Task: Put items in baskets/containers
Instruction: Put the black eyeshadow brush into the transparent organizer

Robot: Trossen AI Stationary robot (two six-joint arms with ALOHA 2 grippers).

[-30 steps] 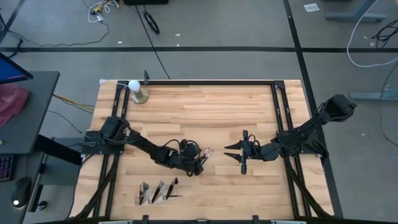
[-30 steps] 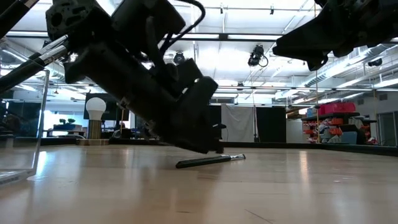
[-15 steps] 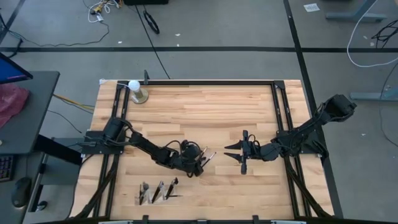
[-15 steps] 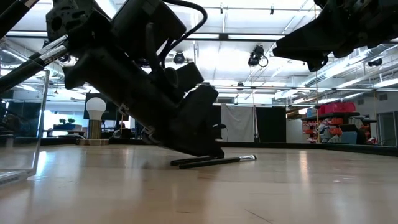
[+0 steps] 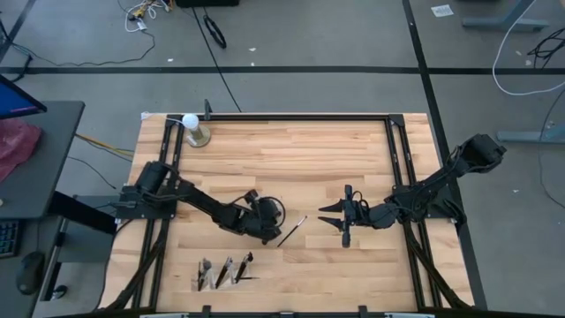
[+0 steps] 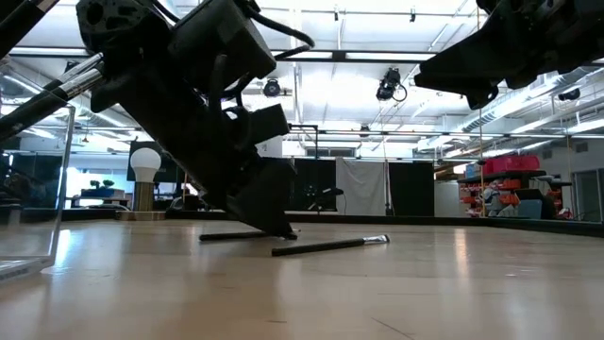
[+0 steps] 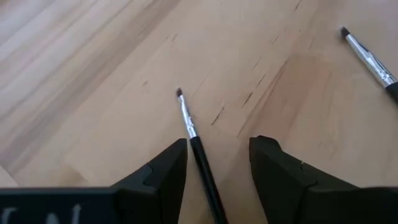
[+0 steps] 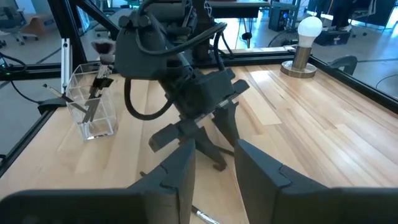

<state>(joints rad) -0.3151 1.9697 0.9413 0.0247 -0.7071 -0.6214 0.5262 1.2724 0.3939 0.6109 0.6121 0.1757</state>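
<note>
My left gripper (image 5: 267,228) (image 7: 217,165) stands open at mid-table, tipped down, fingertips low over the wood. A thin dark brush (image 7: 189,127) (image 6: 243,235) lies flat on the table between its two fingers, touching neither as far as I can see. A second brush with a silvery ferrule (image 5: 293,231) (image 7: 368,56) (image 6: 330,246) lies on the table just to the right. The clear organizer (image 5: 221,272) (image 8: 93,109) stands near the front edge with several brushes upright in it. My right gripper (image 5: 335,218) (image 8: 214,168) hangs open above the table right of centre.
A white ball on a metal stand (image 5: 192,126) (image 8: 306,38) is at the far left corner. Black rails (image 5: 395,168) run along the table's sides. Bare wood (image 5: 291,168) spreads across the far half of the table.
My left gripper has drawn back toward the table's left edge and tipped more steeply down, its fingers keeping the same gap. The ferruled brush, earlier partly under the gripper, now lies in the clear, and a second brush shows apart from it.
</note>
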